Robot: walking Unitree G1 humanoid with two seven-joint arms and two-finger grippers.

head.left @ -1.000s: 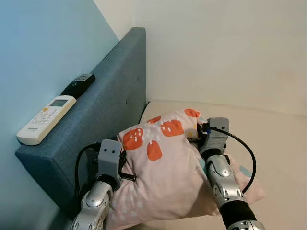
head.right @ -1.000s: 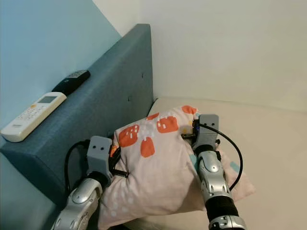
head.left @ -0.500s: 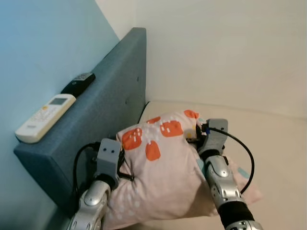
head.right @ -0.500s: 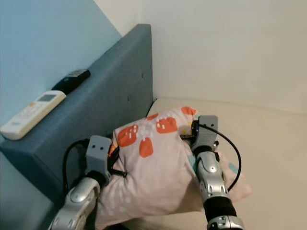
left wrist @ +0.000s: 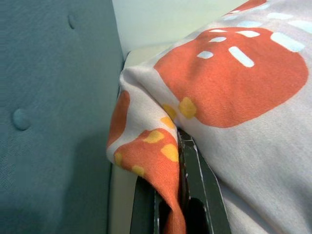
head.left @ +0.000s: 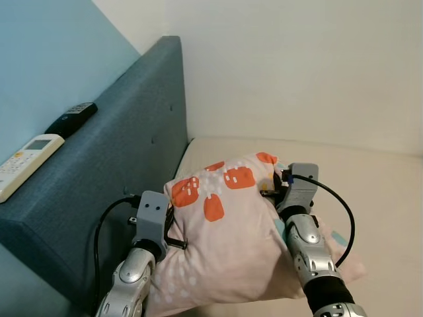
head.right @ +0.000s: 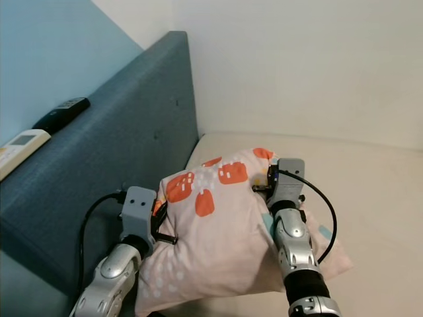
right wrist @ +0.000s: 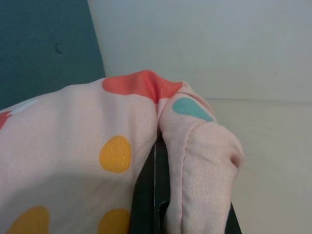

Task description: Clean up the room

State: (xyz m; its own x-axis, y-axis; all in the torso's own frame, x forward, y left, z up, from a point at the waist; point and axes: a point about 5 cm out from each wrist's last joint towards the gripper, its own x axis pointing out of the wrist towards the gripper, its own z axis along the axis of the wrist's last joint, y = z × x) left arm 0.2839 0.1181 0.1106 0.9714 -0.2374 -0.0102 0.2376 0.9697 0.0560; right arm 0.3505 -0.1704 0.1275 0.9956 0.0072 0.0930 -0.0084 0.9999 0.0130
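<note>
A pink pillow (head.left: 231, 231) printed with orange, yellow and teal patches is held up between both arms above the cream mattress (head.left: 370, 198) of a bed, close beside the blue upholstered headboard (head.left: 125, 152). Its lower right corner droops down toward the mattress surface.

The left end effector (left wrist: 170, 214) is clamped on the pillow's left edge — in the left wrist view a fold of orange and yellow fabric is pinched between the two black fingers (left wrist: 200, 195), with the buttoned headboard just beside it. The right end effector (right wrist: 158, 195) is clamped on the pillow's upper right corner; its wrist view shows the black fingers (right wrist: 146, 190) together around a bunched seam, with a red patch and a teal spot on the fabric above them. In the head views the two silver forearms rise from the bottom of the picture, one on each side of the pillow, each with a black cable looping from its wrist housing.

On the flat top of the headboard lie two remotes, well apart from the pillow: a white remote (head.left: 23, 165) with a small screen, cut off at the picture's left edge, and a black remote (head.left: 69, 120) just beyond it, farther along the top. Behind the headboard the wall is light blue (head.left: 46, 53); the wall behind the bed is off-white (head.left: 297, 66)
</note>
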